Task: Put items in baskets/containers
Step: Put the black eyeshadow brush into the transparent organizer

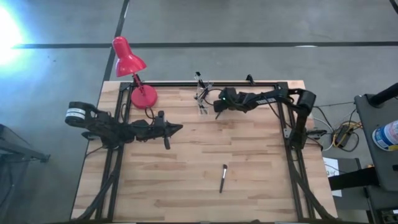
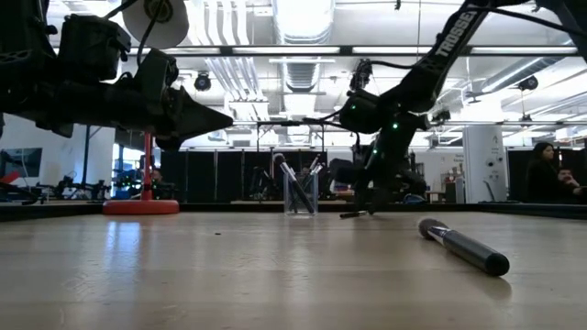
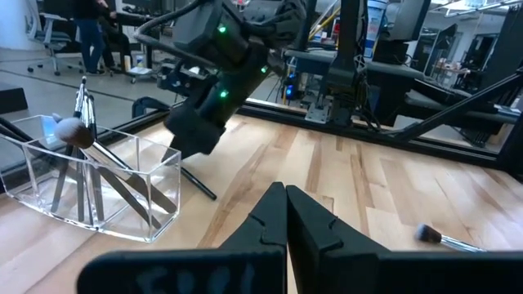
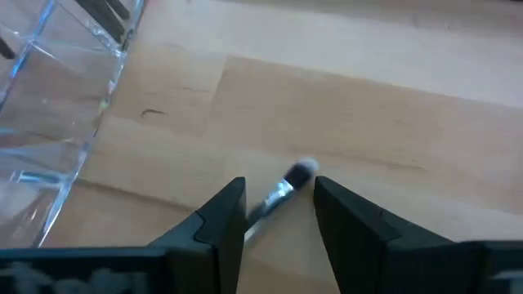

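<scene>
The clear squarish holder [image 1: 202,96] [image 2: 300,192] [image 3: 90,184] [image 4: 49,98] stands near the table's far edge with several brushes leaning in it. My right gripper [image 1: 217,104] [image 2: 367,197] [image 4: 278,208] is low over the table just right of the holder and is open. Its fingers stand on either side of a brush [image 4: 286,189] [image 3: 198,183] lying on the wood. Another brush [image 1: 222,178] [image 2: 463,246] [image 3: 445,238] lies flat on the near middle of the table. My left gripper [image 1: 177,129] [image 2: 220,119] [image 3: 286,204] hangs shut above the table's left middle, holding nothing.
A red desk lamp [image 1: 129,59] stands on its round base [image 1: 143,96] [image 2: 140,206] at the far left corner, left of the holder. Bare wood [image 1: 261,162] stretches across the middle and near right. A dark frame rail [image 1: 249,83] runs along the far edge.
</scene>
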Action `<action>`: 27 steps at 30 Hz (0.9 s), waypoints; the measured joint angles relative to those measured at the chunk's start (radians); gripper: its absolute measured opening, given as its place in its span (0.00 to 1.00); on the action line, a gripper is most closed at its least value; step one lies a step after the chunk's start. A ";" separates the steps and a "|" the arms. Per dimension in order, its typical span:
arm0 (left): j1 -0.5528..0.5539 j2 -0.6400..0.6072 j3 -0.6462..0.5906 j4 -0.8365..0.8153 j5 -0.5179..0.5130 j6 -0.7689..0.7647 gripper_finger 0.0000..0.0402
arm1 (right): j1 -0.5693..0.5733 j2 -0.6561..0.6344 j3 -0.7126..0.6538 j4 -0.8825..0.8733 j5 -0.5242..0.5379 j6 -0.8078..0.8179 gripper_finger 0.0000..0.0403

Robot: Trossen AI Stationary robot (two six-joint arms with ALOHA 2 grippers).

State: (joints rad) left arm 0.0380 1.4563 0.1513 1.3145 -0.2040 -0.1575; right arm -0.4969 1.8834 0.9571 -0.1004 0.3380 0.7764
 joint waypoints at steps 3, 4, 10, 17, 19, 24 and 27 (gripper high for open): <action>0.000 0.000 0.000 0.000 0.000 0.000 0.00 | 0.002 0.025 0.032 -0.001 0.010 -0.026 0.32; 0.000 0.000 0.000 0.000 0.000 0.000 0.00 | 0.002 0.029 0.039 -0.001 0.010 -0.035 0.30; 0.000 0.000 0.000 -0.002 0.000 0.000 0.00 | 0.006 0.028 0.053 0.000 -0.008 -0.115 0.19; 0.000 0.000 0.000 -0.005 0.000 0.000 0.00 | 0.008 0.025 0.050 -0.001 -0.040 -0.189 0.10; 0.000 0.000 0.000 -0.006 0.000 0.000 0.00 | 0.008 0.023 0.049 -0.002 -0.037 -0.221 0.09; 0.000 0.000 0.000 -0.006 0.000 0.000 0.00 | 0.009 0.004 0.049 -0.022 -0.082 -0.293 0.06; 0.000 0.000 0.000 -0.007 0.001 0.000 0.00 | 0.023 -0.012 0.047 -0.033 -0.086 -0.332 0.05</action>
State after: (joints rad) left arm 0.0380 1.4563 0.1516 1.3079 -0.2031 -0.1574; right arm -0.4740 1.8718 1.0039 -0.1334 0.2524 0.4440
